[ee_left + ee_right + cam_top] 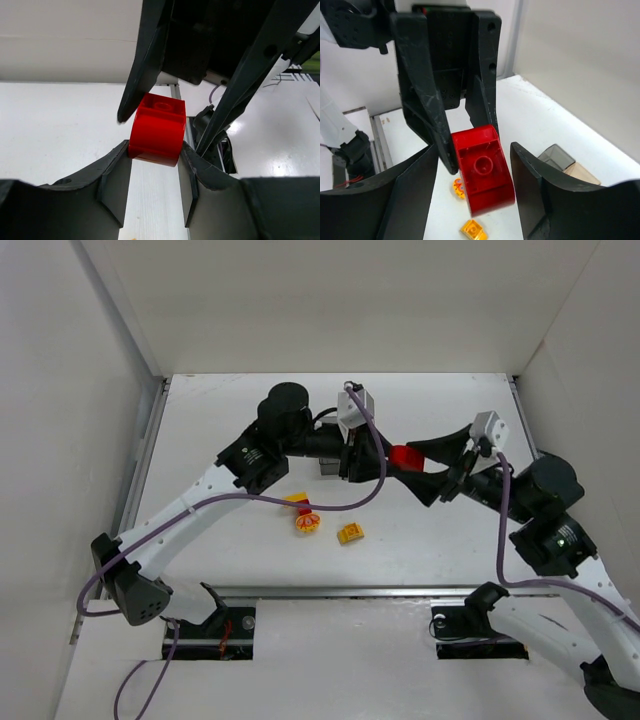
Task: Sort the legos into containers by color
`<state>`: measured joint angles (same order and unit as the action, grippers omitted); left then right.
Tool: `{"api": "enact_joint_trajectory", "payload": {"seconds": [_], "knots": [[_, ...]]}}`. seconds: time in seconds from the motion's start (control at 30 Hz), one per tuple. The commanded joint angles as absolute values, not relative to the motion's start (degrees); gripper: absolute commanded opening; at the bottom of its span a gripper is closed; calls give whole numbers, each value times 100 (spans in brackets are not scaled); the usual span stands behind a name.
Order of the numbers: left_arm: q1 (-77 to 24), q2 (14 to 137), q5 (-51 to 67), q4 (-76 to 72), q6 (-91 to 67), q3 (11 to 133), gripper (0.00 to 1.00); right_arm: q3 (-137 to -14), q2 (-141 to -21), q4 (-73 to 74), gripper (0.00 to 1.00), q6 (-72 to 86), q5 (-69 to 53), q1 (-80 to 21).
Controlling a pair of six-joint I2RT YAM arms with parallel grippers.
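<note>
Red lego (405, 457) hangs in mid-air between both arms. Your left gripper (154, 146) pinches it while your right gripper (474, 150) stands spread around it, so this looks like a handover. The containers (560, 159) sit on the table (230, 410) below, with the yellow legos (350, 533) lying unsorted nearby.

Seen from above, the left arm (300, 445) covered nearly all of the containers (327, 469), and only a grey corner showed at its near side. In the right wrist view, the round yellow-and-red lego (457, 187) sat half hidden behind the red lego (482, 170). A finger (560, 200) of the right tool (472, 147) cut off the pale bin (581, 173). The round piece's markings were too small to read.
</note>
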<state>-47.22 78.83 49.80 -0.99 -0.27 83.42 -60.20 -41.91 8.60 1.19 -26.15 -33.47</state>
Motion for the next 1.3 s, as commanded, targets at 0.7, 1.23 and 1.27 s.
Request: {"api": "enact_joint_trajectory", "payload": {"seconds": [0.7,1.23,1.27], "knots": [[-4825,7603,5378,193,692,8649,0,-6275,-3779,1230,71,-202,-2584,-3366],[-4878,7550,5810,44,677,8587,0,-6275,-3946,1292,51,-308,-3015,-3366],[-4878,7550,5810,-8,625,8587,0,-6275,-3946,1292,49,-308,-3015,-3366]]}}
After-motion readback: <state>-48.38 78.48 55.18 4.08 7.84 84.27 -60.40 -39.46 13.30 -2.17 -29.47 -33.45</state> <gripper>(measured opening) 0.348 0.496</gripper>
